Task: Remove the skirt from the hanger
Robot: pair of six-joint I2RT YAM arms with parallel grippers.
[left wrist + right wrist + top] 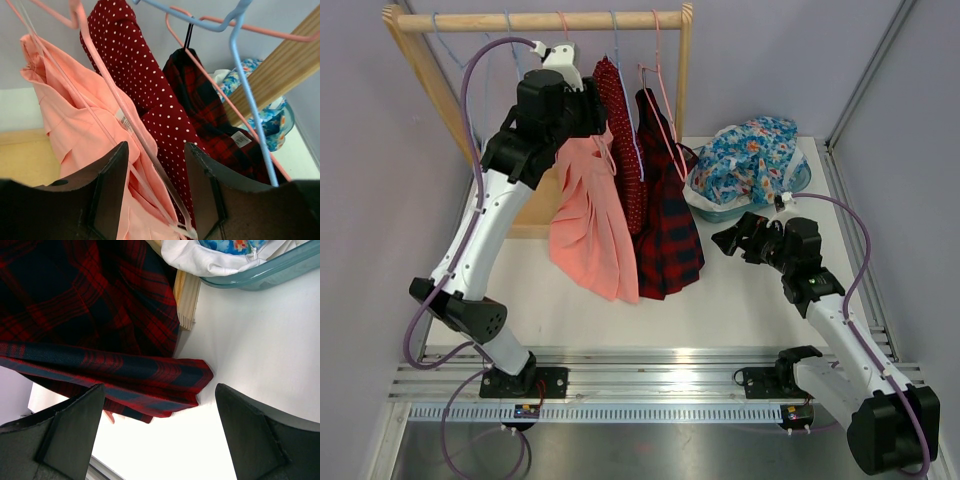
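Pink skirt (590, 235) hung below wooden rail (540, 20), long axis vertical, on pink hanger (96, 50). Left gripper (156, 150) nearer, half open, hanger arm seen between jaws, nothing clamped. Right gripper (159, 387) spread wide, empty, well below rail.

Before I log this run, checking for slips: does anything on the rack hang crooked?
Yes. The pink skirt hangs lopsided, hem slanting, on a pink hanger tipped steeply through the open left gripper. The plaid skirt hangs clear of the table.

White arms (480, 232), black joints (545, 108), purple cables (466, 88).
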